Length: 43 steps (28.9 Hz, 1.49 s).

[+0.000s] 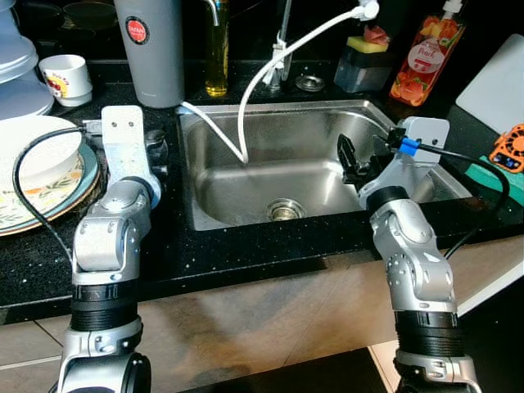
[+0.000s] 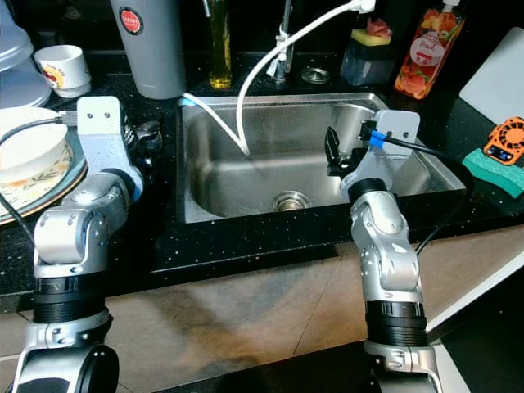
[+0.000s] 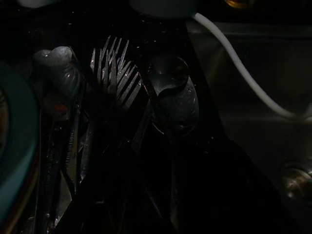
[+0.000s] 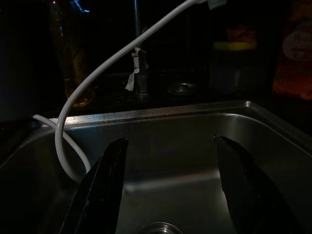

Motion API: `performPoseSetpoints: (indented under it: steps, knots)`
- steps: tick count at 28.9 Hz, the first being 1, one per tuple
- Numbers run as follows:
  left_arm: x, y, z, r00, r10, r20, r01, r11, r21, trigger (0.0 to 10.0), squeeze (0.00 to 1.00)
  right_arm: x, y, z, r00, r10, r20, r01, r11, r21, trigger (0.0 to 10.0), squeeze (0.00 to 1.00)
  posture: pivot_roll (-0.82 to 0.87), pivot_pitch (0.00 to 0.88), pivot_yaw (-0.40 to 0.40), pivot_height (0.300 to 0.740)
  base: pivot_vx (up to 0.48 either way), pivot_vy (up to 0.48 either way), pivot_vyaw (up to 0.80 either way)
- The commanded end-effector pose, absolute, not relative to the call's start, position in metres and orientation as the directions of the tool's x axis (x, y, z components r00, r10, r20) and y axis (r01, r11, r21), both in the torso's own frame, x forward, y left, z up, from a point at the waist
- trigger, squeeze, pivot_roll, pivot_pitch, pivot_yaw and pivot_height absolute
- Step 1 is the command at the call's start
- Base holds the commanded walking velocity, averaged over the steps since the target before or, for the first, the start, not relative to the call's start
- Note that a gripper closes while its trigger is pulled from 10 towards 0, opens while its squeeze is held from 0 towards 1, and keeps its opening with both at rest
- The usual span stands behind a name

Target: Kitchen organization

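Cutlery (image 3: 117, 83), forks and spoons in a loose pile, lies on the dark surface (image 1: 246, 254) between the stacked plates (image 1: 41, 176) and the sink (image 1: 303, 176), just under the left gripper (image 1: 155, 151). Whether that gripper's jaws are apart or together cannot be told; the wrist view is too dark. The right gripper (image 1: 348, 160) hangs over the sink's right side with its jaws spread wide, holding nothing. A white hose (image 1: 262, 78) loops from the tap down into the basin. Behind the sink stand a grey tumbler (image 1: 151, 49), an oil bottle (image 1: 217, 53) and a soap bottle (image 1: 427, 53). A cup (image 1: 65, 78) sits near the plates.
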<state>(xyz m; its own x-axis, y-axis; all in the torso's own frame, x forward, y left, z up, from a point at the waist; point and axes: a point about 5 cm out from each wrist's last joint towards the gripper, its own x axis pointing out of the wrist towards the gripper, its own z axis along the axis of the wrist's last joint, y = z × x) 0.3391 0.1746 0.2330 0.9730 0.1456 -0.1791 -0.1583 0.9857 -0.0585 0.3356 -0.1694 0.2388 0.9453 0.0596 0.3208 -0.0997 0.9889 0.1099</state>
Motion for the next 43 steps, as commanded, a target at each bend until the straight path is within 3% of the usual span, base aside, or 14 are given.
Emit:
performPoseSetpoints:
  steps: [1,7,14,17,18,19,20,25,29,33,37,42,43]
  knots:
    - [0.341,0.172,0.230,0.970,0.140,-0.199,-0.161,0.982,-0.096,10.0,0.00,0.334,-0.170,0.240,0.943,0.056,0.329,-0.099,0.988,0.116,10.0,0.00,0.09,0.044,-0.032,0.740,0.000,0.000,0.00]
    - [0.342,0.163,0.209,0.941,0.071,-0.332,-0.174,0.940,-0.294,10.0,0.00,0.334,-0.170,0.240,0.943,0.058,0.327,-0.101,0.988,0.115,10.0,0.00,0.09,0.043,-0.034,0.740,0.000,0.000,0.00]
    - [0.344,0.155,0.195,0.924,0.045,-0.379,-0.169,0.939,-0.300,10.0,0.00,0.334,-0.170,0.240,0.943,0.057,0.329,-0.101,0.988,0.117,10.0,0.00,0.09,0.043,-0.034,0.740,0.000,0.000,0.00]
    - [0.346,0.160,0.185,0.905,0.064,-0.420,-0.217,0.920,-0.326,9.6,0.00,0.334,-0.169,0.240,0.942,0.057,0.330,-0.101,0.988,0.118,10.0,0.00,0.09,0.043,-0.034,0.740,0.000,0.000,0.00]
    - [0.346,0.162,0.183,0.901,0.069,-0.429,-0.229,0.915,-0.333,2.9,0.00,0.334,-0.169,0.240,0.942,0.057,0.330,-0.101,0.988,0.118,10.0,0.00,0.09,0.043,-0.034,0.740,0.000,0.000,0.00]
    - [0.347,0.163,0.183,0.898,0.072,-0.434,-0.236,0.911,-0.337,2.9,0.00,0.334,-0.169,0.240,0.942,0.057,0.330,-0.101,0.988,0.118,10.0,0.00,0.09,0.043,-0.034,0.740,0.000,0.000,0.00]
    - [0.347,0.167,0.184,0.898,0.084,-0.432,-0.246,0.910,-0.335,0.0,0.00,0.334,-0.170,0.240,0.942,0.056,0.330,-0.100,0.988,0.118,10.0,0.00,0.08,0.045,-0.034,0.740,0.000,0.000,0.00]
    - [0.348,0.178,0.187,0.898,0.154,-0.413,-0.285,0.918,-0.277,0.0,0.00,0.334,-0.170,0.240,0.943,0.054,0.330,-0.098,0.988,0.119,10.0,0.00,0.08,0.044,-0.034,0.740,0.000,0.000,0.00]
    - [0.351,0.181,0.203,0.932,0.212,-0.295,-0.265,0.952,-0.156,0.0,0.00,0.334,-0.170,0.241,0.942,0.057,0.330,-0.102,0.987,0.120,10.0,0.00,0.09,0.044,-0.036,0.740,0.000,0.000,0.00]
    - [0.352,0.179,0.212,0.948,0.219,-0.231,-0.253,0.959,-0.129,0.0,0.00,0.334,-0.169,0.241,0.942,0.058,0.331,-0.103,0.987,0.121,10.0,0.00,0.09,0.044,-0.036,0.740,0.000,0.000,0.00]
    - [0.353,0.176,0.245,0.980,0.200,0.010,-0.200,0.980,0.012,0.0,0.00,0.334,-0.169,0.241,0.942,0.059,0.332,-0.104,0.987,0.121,10.0,0.00,0.08,0.042,-0.035,0.740,0.000,0.000,0.00]
    - [0.351,0.174,0.270,0.975,0.177,0.132,-0.190,0.978,0.087,0.0,0.00,0.334,-0.168,0.240,0.942,0.061,0.331,-0.106,0.987,0.121,10.0,0.00,0.08,0.038,-0.034,0.740,0.000,0.000,0.00]
    - [0.350,0.171,0.275,0.975,0.156,0.156,-0.174,0.979,0.110,3.8,0.00,0.334,-0.168,0.240,0.941,0.061,0.332,-0.107,0.987,0.121,10.0,0.00,0.08,0.038,-0.034,0.740,0.000,0.000,0.00]
